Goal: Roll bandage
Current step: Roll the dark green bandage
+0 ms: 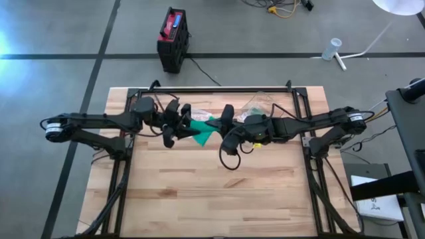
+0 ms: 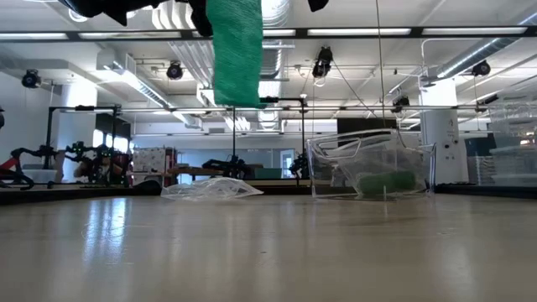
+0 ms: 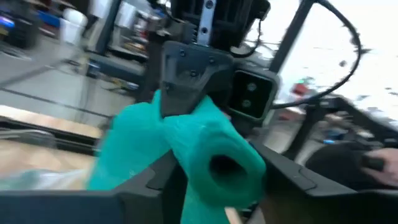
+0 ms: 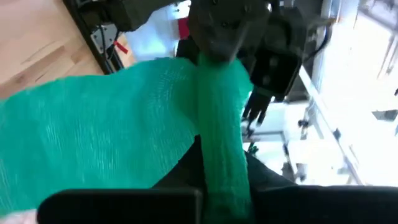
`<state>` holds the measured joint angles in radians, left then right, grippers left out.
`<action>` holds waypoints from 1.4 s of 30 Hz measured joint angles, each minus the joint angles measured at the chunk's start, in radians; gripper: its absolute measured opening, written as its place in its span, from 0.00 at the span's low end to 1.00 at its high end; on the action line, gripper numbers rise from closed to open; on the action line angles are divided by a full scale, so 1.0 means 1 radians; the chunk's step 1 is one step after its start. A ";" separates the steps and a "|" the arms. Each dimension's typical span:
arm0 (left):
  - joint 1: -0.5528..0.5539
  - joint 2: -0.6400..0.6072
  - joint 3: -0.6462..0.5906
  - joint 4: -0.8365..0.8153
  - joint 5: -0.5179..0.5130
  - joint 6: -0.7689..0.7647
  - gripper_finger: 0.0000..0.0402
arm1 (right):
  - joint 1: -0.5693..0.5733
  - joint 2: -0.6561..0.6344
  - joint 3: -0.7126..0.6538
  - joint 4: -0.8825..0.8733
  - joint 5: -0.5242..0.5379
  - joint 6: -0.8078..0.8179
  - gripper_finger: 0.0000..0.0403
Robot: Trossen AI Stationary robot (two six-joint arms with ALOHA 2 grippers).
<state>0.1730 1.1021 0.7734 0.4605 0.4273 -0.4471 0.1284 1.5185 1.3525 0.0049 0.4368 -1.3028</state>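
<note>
Green bandage [image 4: 205, 143] fills the right wrist view, nearest the lens: a rolled part runs between the right gripper's own dark fingers [image 4: 118, 205], and a loose sheet spreads off to one side. Right gripper [image 1: 214, 121] has its jaws pressed together on the bandage. From above it sits over the far middle of the table [image 1: 212, 192], well clear of the near edge.

Left gripper [image 1: 180, 119] comes in from the left edge and meets the right one at the same spot. Left wrist view shows the rolled end of the bandage, hollow core toward the lens, lying between the left fingers [image 3: 149, 180]. Jaws stand partly spread around the roll; cannot tell whether they press on it.

Bandage is held up off the wood. In the low view it hangs as a flat green strip from the top of the picture, free end well above the tabletop.

Clear plastic box [image 2: 369, 168] stands near the far edge, something green inside. Crumpled clear wrapper [image 2: 210, 190] lies flat on the wood beside it, apart from it.
</note>
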 joint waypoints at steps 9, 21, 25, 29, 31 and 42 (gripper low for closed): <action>-0.015 -0.003 -0.006 -0.093 -0.125 0.125 0.54 | -0.002 0.000 0.022 -0.007 0.062 0.091 0.04; -0.018 0.028 -0.008 -0.087 -0.276 0.157 0.23 | -0.002 -0.002 0.031 -0.069 0.060 0.276 0.05; -0.018 0.028 -0.008 -0.093 -0.306 0.166 0.03 | -0.002 -0.002 0.039 -0.103 0.060 0.380 0.05; -0.018 0.028 -0.008 -0.135 -0.352 0.170 0.02 | -0.006 -0.002 0.126 -0.256 0.020 0.529 0.05; -0.018 0.028 -0.008 -0.155 -0.375 0.170 0.01 | -0.014 -0.002 0.177 -0.329 -0.039 0.615 0.05; -0.029 0.042 -0.008 -0.165 -0.390 0.167 0.00 | -0.074 0.002 0.331 -0.460 -0.205 0.894 0.06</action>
<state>0.1440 1.1439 0.7658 0.2954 0.0372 -0.2804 0.0541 1.5200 1.6840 -0.4548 0.2320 -0.4086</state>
